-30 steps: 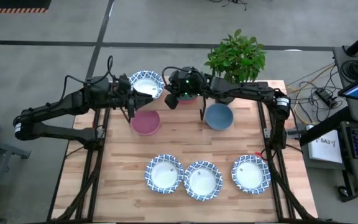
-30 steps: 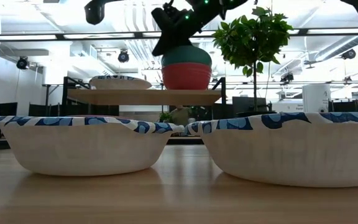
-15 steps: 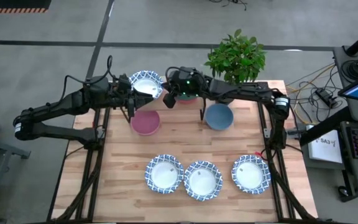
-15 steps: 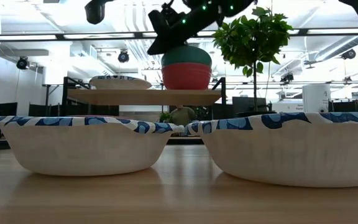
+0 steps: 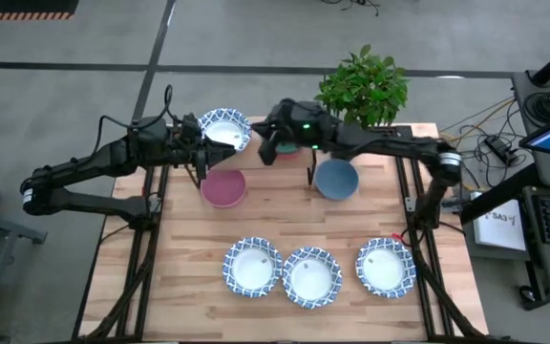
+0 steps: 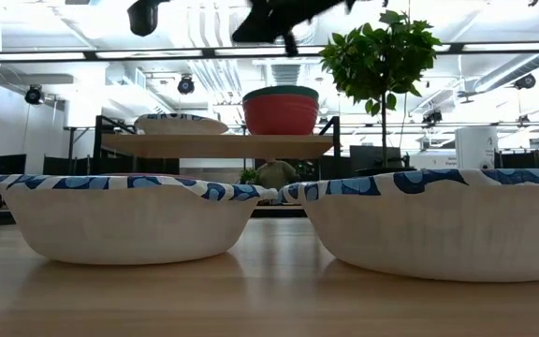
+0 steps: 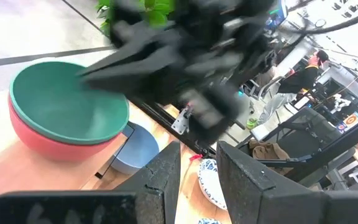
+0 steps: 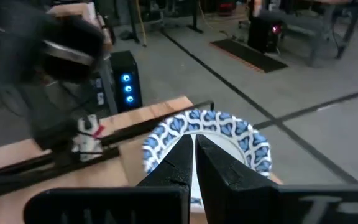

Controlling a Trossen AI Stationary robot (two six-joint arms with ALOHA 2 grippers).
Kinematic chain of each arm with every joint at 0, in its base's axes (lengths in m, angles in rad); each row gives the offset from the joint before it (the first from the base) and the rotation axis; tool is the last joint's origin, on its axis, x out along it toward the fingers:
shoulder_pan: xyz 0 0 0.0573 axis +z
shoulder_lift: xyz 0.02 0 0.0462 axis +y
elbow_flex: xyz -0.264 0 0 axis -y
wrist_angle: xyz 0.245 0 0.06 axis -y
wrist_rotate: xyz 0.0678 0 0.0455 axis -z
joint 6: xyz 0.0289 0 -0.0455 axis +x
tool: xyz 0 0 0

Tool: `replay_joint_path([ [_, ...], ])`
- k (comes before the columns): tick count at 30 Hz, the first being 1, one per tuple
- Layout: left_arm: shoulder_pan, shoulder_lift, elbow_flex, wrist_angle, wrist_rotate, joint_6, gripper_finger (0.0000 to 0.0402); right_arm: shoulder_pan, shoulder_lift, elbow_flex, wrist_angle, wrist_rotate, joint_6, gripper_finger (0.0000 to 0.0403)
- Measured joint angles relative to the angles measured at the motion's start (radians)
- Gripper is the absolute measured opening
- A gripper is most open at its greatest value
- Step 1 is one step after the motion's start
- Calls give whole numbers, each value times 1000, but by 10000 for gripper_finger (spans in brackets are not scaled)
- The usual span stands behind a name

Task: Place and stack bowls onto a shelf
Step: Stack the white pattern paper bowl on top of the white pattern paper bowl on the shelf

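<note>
My right hand [image 5: 266, 145] hangs above the shelf [image 6: 218, 144], its fingers [image 8: 182, 163] pressed together with nothing between them. Under it the green bowl [image 7: 67, 107] sits nested in the red bowl [image 6: 281, 115] on the shelf. Beside that pair on the same shelf lies one white bowl [image 5: 225, 129] with a blue rim. My left hand [image 5: 201, 159] hovers at the shelf's left end, just above the pink bowl [image 5: 223, 188]; its fingers [image 7: 163, 174] stand partly apart and hold nothing that I can see. The pink bowl rests on the tabletop [image 5: 285, 215] in front of the shelf, and the blue bowl [image 5: 336, 179] rests there too, to its right. Three more white bowls [image 5: 308, 275] with blue rims lie in a row along the near edge. A plant [image 5: 363, 88] stands at the far right corner.
</note>
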Motion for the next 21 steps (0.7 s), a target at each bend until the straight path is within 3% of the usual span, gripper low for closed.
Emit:
replay_joint_path([
  [6,0,5,0,-5,0,0,86,40,-153,-10,-245,-1,-7,9],
  [13,0,29,0,-107,7,0,86,51,-287,-10,-524,-4,112,9],
  [21,-22,80,0,-277,126,0,86,160,-347,-19,-604,0,217,9],
])
